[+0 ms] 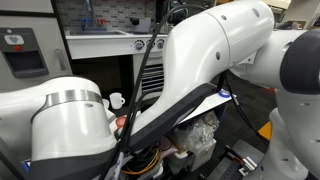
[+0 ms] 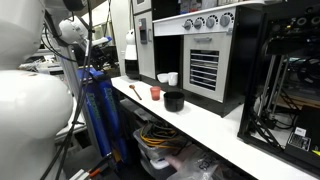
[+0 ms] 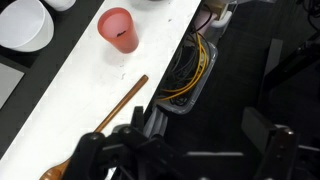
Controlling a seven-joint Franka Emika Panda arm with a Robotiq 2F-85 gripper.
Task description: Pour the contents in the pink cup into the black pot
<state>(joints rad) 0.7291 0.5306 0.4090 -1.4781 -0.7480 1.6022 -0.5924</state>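
Pink cup [image 3: 118, 30] is standing upright on the white counter [image 3: 70, 97] near the black pot [image 2: 174, 100], lying toward the wrist view's upper left from the claw [image 3: 185, 152], which is hanging wide open and empty.

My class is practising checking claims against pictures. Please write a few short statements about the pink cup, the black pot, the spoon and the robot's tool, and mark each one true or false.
1. The pink cup stands upright on the white counter. True.
2. The tool is shut around the pink cup. False: in the wrist view the tool is open, holds nothing, and is clear of the cup.
3. A wooden spoon lies on the counter. True.
4. The pink cup sits inside the black pot. False: in an exterior view the cup stands on the counter beside the pot.
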